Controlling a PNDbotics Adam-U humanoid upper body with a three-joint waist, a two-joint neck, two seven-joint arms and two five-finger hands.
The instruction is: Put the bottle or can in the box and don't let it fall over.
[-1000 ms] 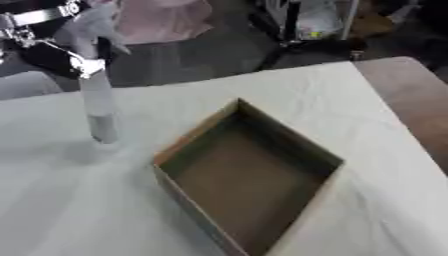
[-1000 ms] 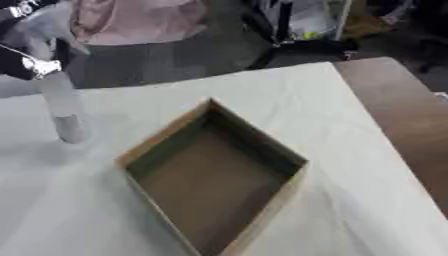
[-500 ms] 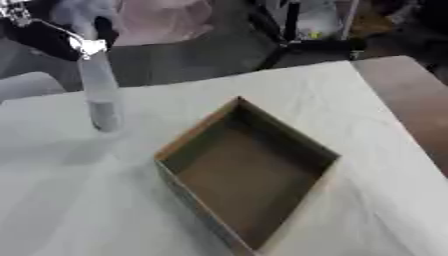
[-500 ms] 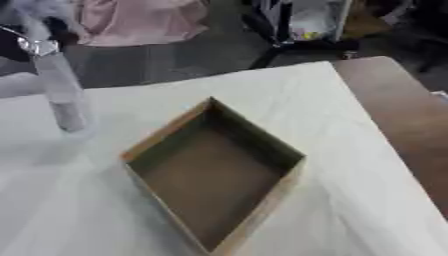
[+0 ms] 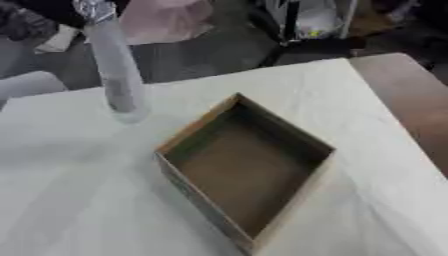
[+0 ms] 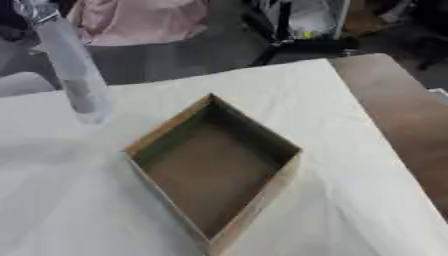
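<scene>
A tall clear bottle (image 5: 115,75) hangs tilted just above the white-covered table (image 5: 79,200), left of and behind the box. My left hand (image 5: 63,8) shows only as a dark and silver shape at the top left edge, shut on the bottle's top. The open cardboard box (image 5: 198,128) sits in the middle of the table, turned like a diamond, with nothing inside it. The bottle's base is a short way from the box's left corner. My right hand shows in no view.
The brown bare tabletop (image 5: 409,100) runs along the right side. A pale rounded object (image 5: 28,83) lies at the far left edge. Pink cloth (image 5: 166,20) and dark stands (image 5: 302,30) are beyond the table's far edge.
The bottle has lifted off the table and drifted a little right toward the box. My left hand rose with it and is now mostly past the top edge.
</scene>
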